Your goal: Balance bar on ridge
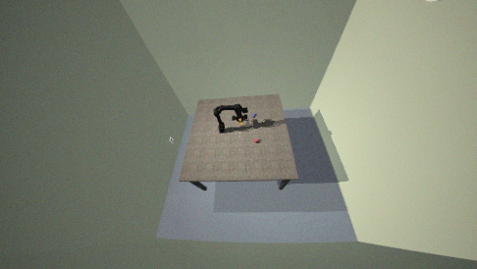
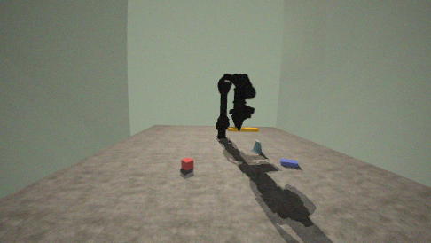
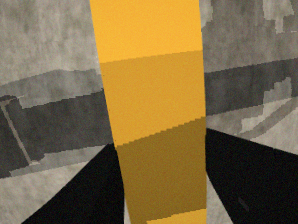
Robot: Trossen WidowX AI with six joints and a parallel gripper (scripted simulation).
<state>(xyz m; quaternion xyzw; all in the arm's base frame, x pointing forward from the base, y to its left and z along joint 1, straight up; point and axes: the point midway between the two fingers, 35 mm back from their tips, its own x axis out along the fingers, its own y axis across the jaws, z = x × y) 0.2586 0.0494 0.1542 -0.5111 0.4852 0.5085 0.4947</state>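
Note:
The orange-yellow bar (image 1: 240,124) (image 2: 251,129) (image 3: 150,35) is held above the table and looks about level in the exterior view. My gripper (image 2: 239,129) (image 3: 158,146) points down and is shut on the bar, with a black finger on each side of it in the wrist view. The ridge, a small teal wedge (image 2: 257,148) with a narrow top, stands upright on the table. In the exterior view it shows lower in the picture than the bar, under its right part, with a visible gap between them. I cannot make out the ridge in the wrist view.
A red cube (image 1: 256,140) (image 2: 187,163) and a flat blue block (image 1: 253,115) (image 2: 289,163) lie on the table (image 1: 221,162) (image 2: 133,199), apart from the ridge. The arm's dark shadow falls across the tabletop near the ridge and the blue block.

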